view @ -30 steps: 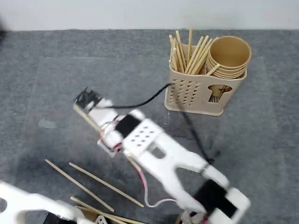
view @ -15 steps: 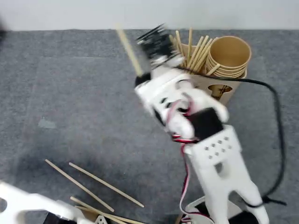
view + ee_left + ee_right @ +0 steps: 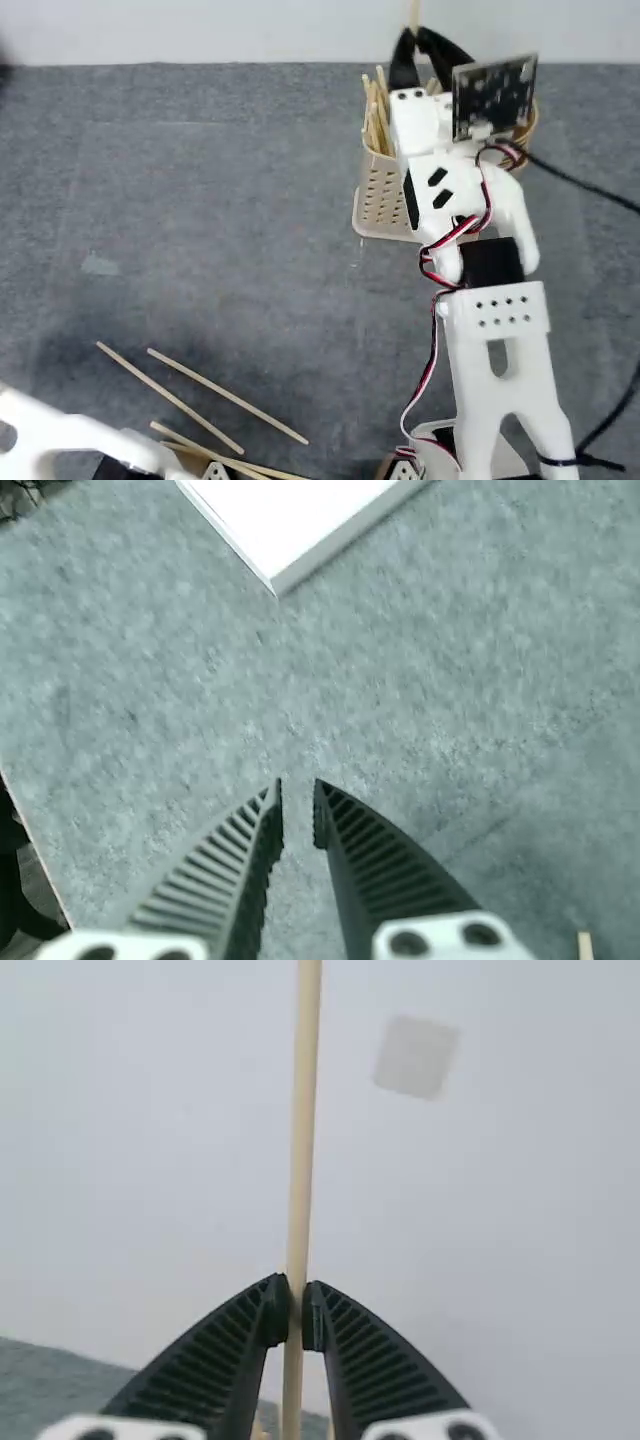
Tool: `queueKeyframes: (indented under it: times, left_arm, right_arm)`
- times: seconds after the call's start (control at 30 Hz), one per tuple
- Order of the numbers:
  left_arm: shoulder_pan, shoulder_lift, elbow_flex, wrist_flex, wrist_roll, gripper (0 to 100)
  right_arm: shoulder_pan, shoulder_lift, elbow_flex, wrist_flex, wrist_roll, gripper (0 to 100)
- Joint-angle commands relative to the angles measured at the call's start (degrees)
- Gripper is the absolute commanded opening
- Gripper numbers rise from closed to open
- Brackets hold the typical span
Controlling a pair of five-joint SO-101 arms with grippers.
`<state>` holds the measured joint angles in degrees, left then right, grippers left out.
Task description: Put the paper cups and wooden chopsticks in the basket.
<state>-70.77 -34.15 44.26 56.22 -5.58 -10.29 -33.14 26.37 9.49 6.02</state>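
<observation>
My right gripper (image 3: 415, 38) is raised above the beige basket (image 3: 385, 200) at the back right, shut on a wooden chopstick (image 3: 413, 14) that stands upright. In the right wrist view the chopstick (image 3: 303, 1110) runs straight up between the shut fingers of that gripper (image 3: 293, 1305). Several chopsticks (image 3: 375, 110) stand in the basket. The arm hides the paper cups. Loose chopsticks (image 3: 228, 396) lie on the grey mat at the front left. My left gripper (image 3: 297, 798) hovers over bare mat with its fingers nearly together and nothing between them.
The left arm's white body (image 3: 50, 435) sits at the front left corner beside the loose chopsticks. A white board (image 3: 300, 515) lies at the mat's edge in the left wrist view. The right arm's cable (image 3: 590, 190) trails across the right side.
The right arm has swung from the front left of the mat up and over to the basket, carrying the chopstick, which now stands upright. The left arm has not moved.
</observation>
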Motion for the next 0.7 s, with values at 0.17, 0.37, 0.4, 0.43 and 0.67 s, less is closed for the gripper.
queueKeyframes:
  times: [0.17,0.37,0.4,0.43,0.67]
  left_arm:
    - [0.62,-0.79,-0.31,-0.09,0.18,5]
    - [1.49,-0.70,-0.31,0.18,-0.09,5]
    - [1.76,-0.70,-0.22,0.26,-0.09,5]
    - [1.93,-0.70,0.13,0.26,-0.09,5]
    - [5.89,-0.88,2.68,0.26,-8.18,5]
  right_arm:
    - [1.71,-1.27,14.59,-14.20,0.09,1.3]
    - [0.40,-2.59,12.22,-5.49,0.09,19.8]
    - [0.13,-3.47,11.08,-3.21,0.00,22.2]
    - [0.04,-4.62,9.85,-0.57,0.00,23.0]
    - [-2.59,-17.80,5.80,24.84,-4.84,22.9]
